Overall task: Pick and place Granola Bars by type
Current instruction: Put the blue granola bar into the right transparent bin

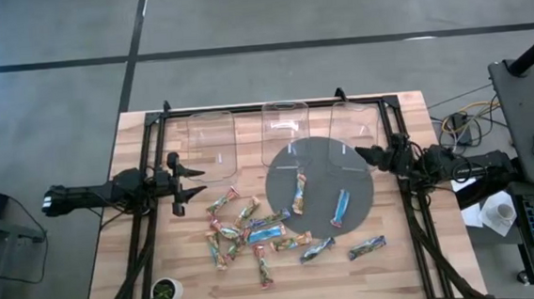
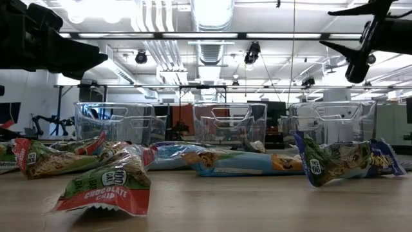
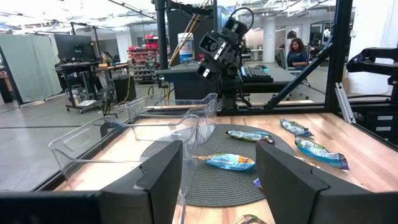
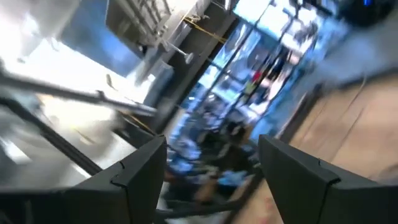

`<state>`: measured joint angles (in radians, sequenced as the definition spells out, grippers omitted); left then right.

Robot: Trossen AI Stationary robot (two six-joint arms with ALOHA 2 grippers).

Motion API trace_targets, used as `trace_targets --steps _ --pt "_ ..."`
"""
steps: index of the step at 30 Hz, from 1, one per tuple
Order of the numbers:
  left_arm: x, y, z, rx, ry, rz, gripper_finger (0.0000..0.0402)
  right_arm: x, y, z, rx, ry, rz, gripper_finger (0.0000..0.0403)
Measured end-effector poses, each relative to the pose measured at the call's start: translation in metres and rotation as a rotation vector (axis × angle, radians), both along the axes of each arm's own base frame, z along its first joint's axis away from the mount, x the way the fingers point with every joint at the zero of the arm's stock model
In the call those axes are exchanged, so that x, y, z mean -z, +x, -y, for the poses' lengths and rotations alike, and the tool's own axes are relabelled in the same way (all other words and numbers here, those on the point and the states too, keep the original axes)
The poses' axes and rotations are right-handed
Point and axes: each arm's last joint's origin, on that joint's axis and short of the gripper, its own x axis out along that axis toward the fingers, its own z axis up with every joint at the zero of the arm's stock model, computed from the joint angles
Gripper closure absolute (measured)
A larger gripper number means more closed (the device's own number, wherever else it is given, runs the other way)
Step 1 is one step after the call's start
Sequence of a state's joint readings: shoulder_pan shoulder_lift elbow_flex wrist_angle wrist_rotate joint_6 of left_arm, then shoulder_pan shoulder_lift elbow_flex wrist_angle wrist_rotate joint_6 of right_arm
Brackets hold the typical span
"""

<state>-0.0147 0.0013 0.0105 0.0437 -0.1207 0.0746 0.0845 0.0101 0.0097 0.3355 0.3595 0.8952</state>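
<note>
The left gripper hangs half open and empty beside the dark round mat. The right gripper, also open and empty, hovers over the mat's far edge. Granola Bars lie scattered on the surface, some on the mat.

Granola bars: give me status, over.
Both end effectors, left and right, open, empty. Granola bars loose on table, three bins empty. Nothing blocking.

Wooden surface carries three clear plastic bins in a row at the far edge, a round grey mat, and a small potted plant at the near-left corner.
</note>
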Motion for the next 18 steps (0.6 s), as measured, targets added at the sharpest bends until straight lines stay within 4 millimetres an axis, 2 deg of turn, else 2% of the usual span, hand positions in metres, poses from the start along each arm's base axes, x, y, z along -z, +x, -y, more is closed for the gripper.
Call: trace_targets --steps 2,9,12,18 --pt "0.0 0.0 0.0 0.0 0.0 0.0 0.0216 -0.001 0.0 0.0 0.033 -0.06 -0.013 0.0161" --pt "0.0 0.0 0.0 0.0 0.0 0.0 0.0216 -0.004 -0.003 0.003 0.111 -0.045 0.024 0.0161" --pt "0.0 0.0 0.0 0.0 0.0 0.0 0.0216 -0.006 -0.004 0.004 0.122 0.022 0.057 0.0161" --pt "0.0 0.0 0.0 0.0 0.0 0.0 0.0216 -0.011 -0.006 0.004 0.028 0.242 0.205 0.0161"
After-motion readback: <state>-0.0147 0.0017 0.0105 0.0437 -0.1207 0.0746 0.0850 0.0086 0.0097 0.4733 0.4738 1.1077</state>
